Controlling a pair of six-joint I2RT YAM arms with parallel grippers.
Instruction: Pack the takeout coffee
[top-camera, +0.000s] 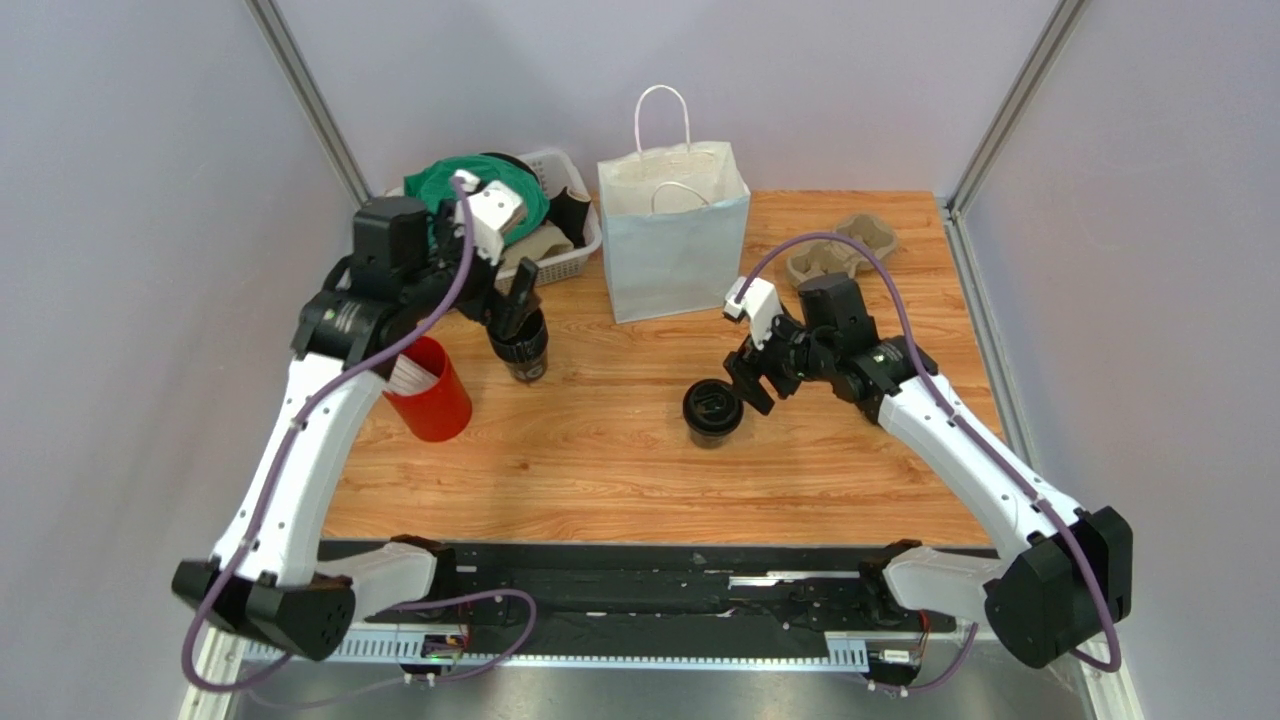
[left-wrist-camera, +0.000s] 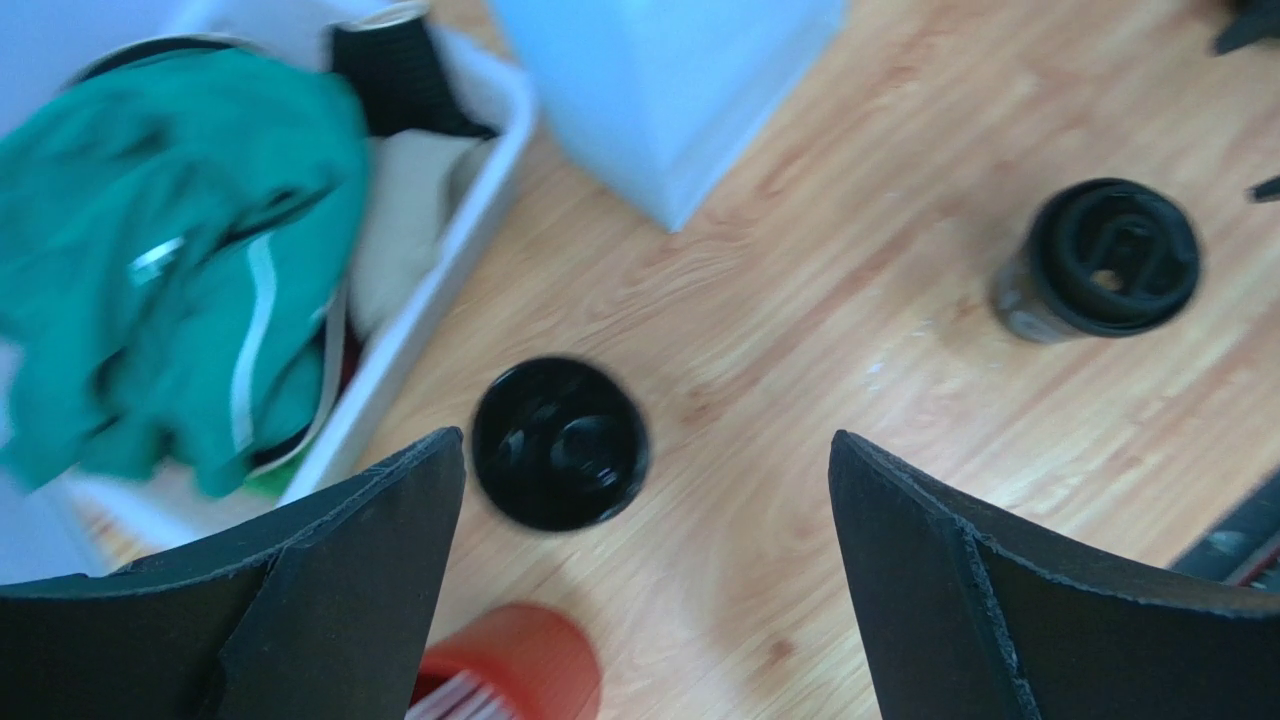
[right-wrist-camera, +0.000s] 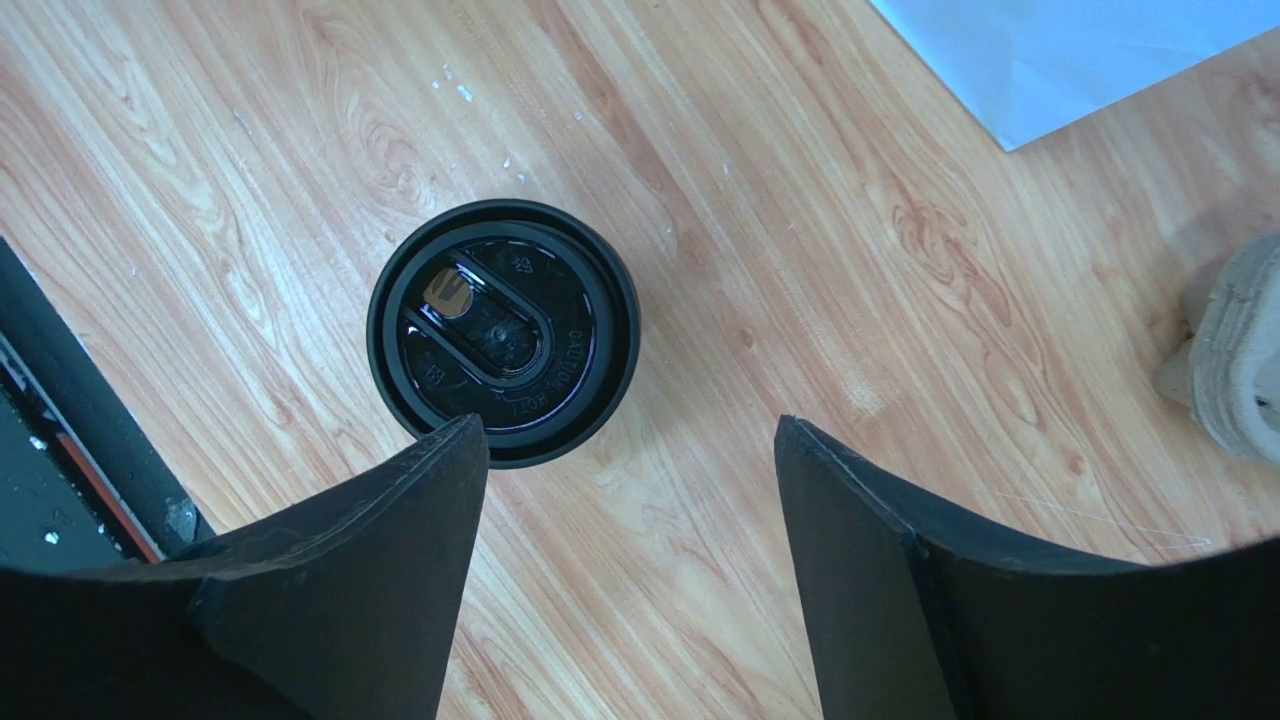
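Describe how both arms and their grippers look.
The left arm and right arm have white links with black joints and bases. A purple cable runs along each. The left gripper and right gripper have broad, flat black fingers.

Coffee cup (top-camera: 712, 413): small, dark body, round black lid pressed on rim. Stands upright and free on desk (top-camera: 601, 465), about middle of it. Lid top has raised oval part, and small drink hole at one end with brownish spot inside. Body below lid looks grey-brown from the side.
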